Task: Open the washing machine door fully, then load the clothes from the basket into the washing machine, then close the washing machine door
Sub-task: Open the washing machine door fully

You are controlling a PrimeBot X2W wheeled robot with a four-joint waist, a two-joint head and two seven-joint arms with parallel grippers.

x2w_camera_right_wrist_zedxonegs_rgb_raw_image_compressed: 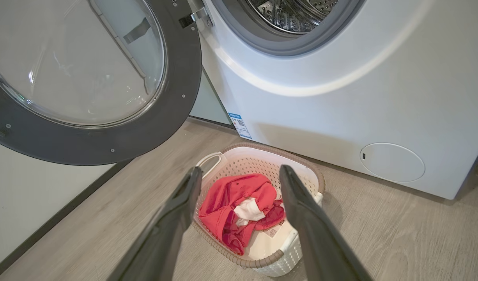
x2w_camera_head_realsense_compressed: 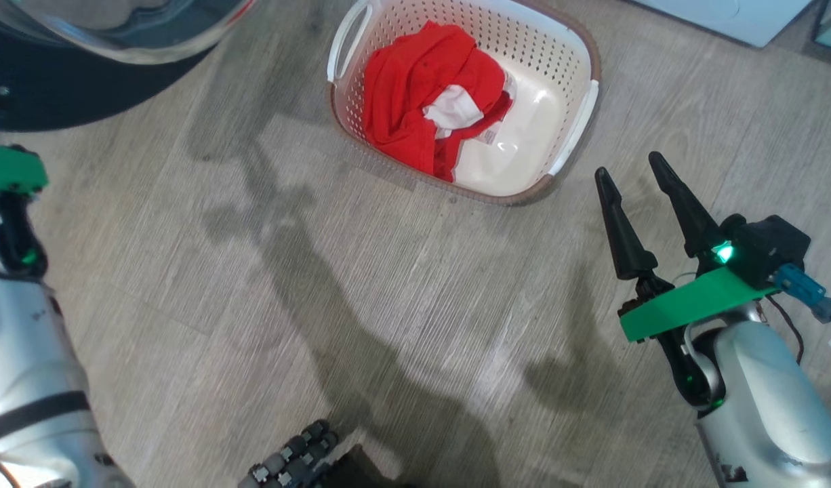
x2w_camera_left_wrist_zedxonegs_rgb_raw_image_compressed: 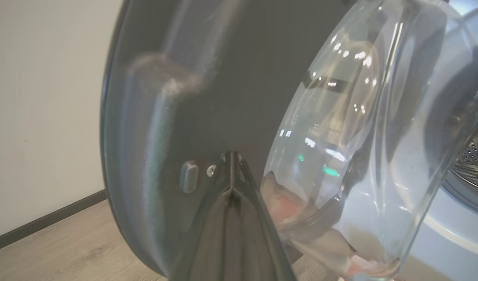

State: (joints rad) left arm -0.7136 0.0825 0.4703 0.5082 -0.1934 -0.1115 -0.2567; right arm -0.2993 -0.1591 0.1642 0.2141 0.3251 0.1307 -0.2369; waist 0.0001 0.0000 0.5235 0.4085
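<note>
The washing machine door [x2w_camera_right_wrist_zedxonegs_rgb_raw_image_compressed: 87, 140] stands swung open to the left of the washing machine [x2w_camera_right_wrist_zedxonegs_rgb_raw_image_compressed: 379, 78], whose steel drum [x2w_camera_right_wrist_zedxonegs_rgb_raw_image_compressed: 293, 15] is exposed. In the left wrist view my left gripper [x2w_camera_left_wrist_zedxonegs_rgb_raw_image_compressed: 231, 154] is shut, its tips right at the door's black rim [x2w_camera_left_wrist_zedxonegs_rgb_raw_image_compressed: 223, 78] beside the domed glass [x2w_camera_left_wrist_zedxonegs_rgb_raw_image_compressed: 360, 136]; whether they touch is unclear. The basket [x2w_camera_head_realsense_compressed: 578, 115] sits on the floor with the red clothes [x2w_camera_head_realsense_compressed: 415, 95] heaped in its left half. My right gripper [x2w_camera_head_realsense_compressed: 627, 165] hangs open and empty to the basket's right. In its wrist view, the right gripper [x2w_camera_right_wrist_zedxonegs_rgb_raw_image_compressed: 241, 169] frames the clothes [x2w_camera_right_wrist_zedxonegs_rgb_raw_image_compressed: 231, 195] and the basket [x2w_camera_right_wrist_zedxonegs_rgb_raw_image_compressed: 301, 164].
A pale wall with dark skirting [x2w_camera_left_wrist_zedxonegs_rgb_raw_image_compressed: 48, 220] runs behind the door. A round white flap [x2w_camera_right_wrist_zedxonegs_rgb_raw_image_compressed: 392, 162] and a blue label [x2w_camera_right_wrist_zedxonegs_rgb_raw_image_compressed: 239, 125] mark the machine's front. My wheeled base [x2w_camera_head_realsense_compressed: 293, 461] shows at the bottom. Wood floor lies between me and the basket.
</note>
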